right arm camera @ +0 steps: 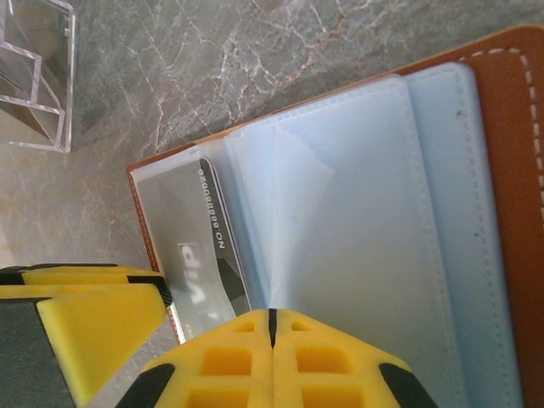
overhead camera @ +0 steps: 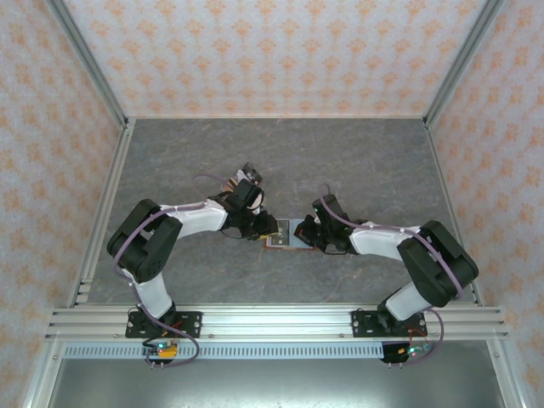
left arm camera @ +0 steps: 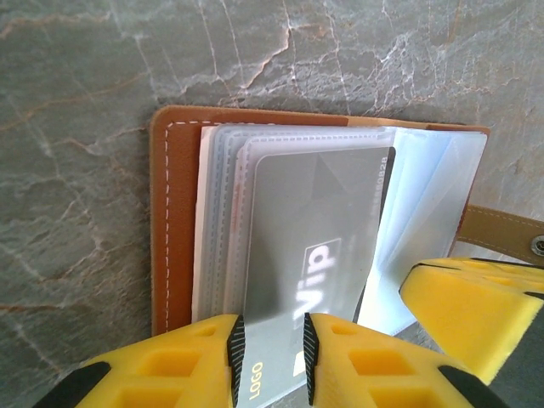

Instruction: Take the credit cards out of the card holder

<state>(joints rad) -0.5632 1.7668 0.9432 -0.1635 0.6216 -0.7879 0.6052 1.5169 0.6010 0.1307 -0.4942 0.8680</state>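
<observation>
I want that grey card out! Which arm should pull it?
Probably left: the left fingers sit at the grey card's near end, while the right fingers are shut on a clear sleeve.

At centre of the top view, the holder (overhead camera: pixel 285 237) is half hidden under the left gripper (overhead camera: pixel 269 228) and right gripper (overhead camera: pixel 306 232). The card (left arm camera: pixel 314 229) is cut off at the left wrist view's bottom edge, a clear stand (right arm camera: pixel 34 85) at the right wrist view's upper left.
</observation>
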